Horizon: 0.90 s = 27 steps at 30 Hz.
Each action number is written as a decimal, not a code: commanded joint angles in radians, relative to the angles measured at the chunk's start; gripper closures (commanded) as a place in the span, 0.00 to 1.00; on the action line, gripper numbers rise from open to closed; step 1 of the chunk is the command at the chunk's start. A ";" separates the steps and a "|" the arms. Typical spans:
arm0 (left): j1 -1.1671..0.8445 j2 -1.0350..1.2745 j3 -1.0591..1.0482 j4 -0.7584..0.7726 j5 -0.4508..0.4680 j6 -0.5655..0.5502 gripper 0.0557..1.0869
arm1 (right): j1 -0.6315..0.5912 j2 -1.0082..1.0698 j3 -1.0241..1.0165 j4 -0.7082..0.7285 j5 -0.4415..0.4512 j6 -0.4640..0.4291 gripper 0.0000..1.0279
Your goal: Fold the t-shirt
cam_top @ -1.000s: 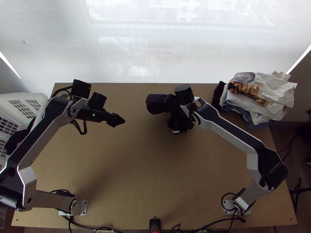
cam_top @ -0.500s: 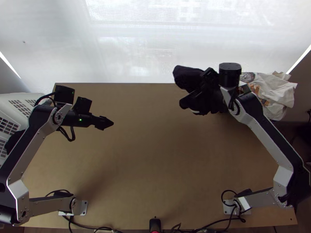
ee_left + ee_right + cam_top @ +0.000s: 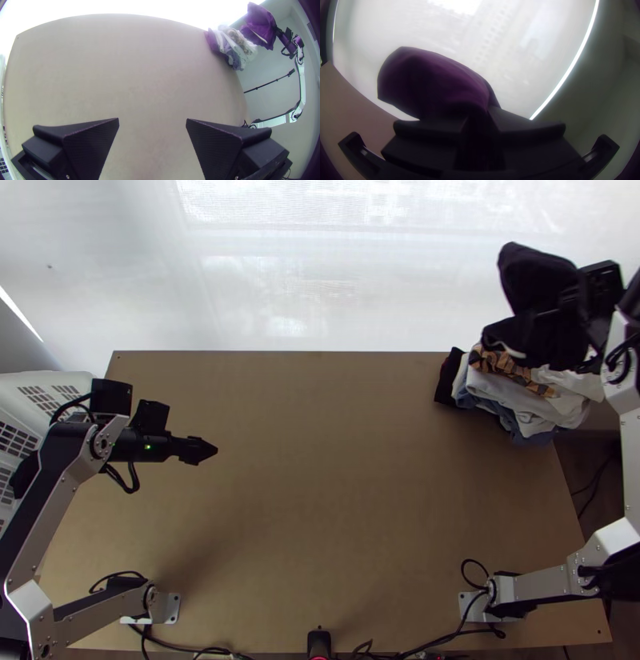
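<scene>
My right gripper (image 3: 566, 306) is at the top view's upper right, shut on a bunched black t-shirt (image 3: 534, 278) that hangs over the pile of clothes. In the right wrist view the cloth (image 3: 433, 83), looking dark purple, is pinched between the fingertips of the right gripper (image 3: 483, 115), part of it sticking out to one side. My left gripper (image 3: 210, 450) is above the table's left part; in the left wrist view the fingers of the left gripper (image 3: 152, 121) stand wide apart with nothing between them. The t-shirt (image 3: 261, 25) dangles far off there.
A pile of white, blue and black clothes (image 3: 512, 400) lies at the table's far right corner, partly under the held cloth. A white basket (image 3: 40, 390) with dark cloth stands at the left edge. Bare tabletop (image 3: 336, 500) stretches between the arms.
My right gripper has carried the black t-shirt from the table's far middle rightward and away to above the pile. The left arm has drawn back a little to the left.
</scene>
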<state>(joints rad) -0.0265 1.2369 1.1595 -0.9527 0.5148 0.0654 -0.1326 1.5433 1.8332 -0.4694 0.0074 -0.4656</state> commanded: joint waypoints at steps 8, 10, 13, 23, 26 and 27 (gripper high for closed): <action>0.048 -0.071 -0.098 -0.029 -0.016 0.039 0.05 | -0.472 0.227 0.360 -0.067 -0.251 0.012 0.97; 0.053 -0.068 -0.096 -0.029 -0.018 0.039 0.05 | -0.472 0.239 0.345 -0.067 -0.254 0.008 0.97; 0.062 -0.067 -0.096 -0.032 -0.019 0.040 0.05 | -0.450 0.245 0.282 -0.063 -0.254 0.025 0.97; 0.185 -0.073 -0.092 -0.110 -0.021 0.132 0.05 | -0.294 0.253 -0.032 0.095 -0.224 0.110 0.97; 0.229 -0.071 -0.087 -0.126 -0.021 0.163 0.05 | -0.252 0.255 -0.058 0.112 -0.211 0.139 0.97; 0.237 -0.071 -0.087 -0.129 -0.021 0.169 0.05 | -0.239 0.255 -0.066 0.114 -0.208 0.148 0.97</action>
<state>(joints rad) 0.1307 1.1664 1.0676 -1.0458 0.4931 0.1787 -0.4557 1.7874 1.8690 -0.4007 -0.2245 -0.3721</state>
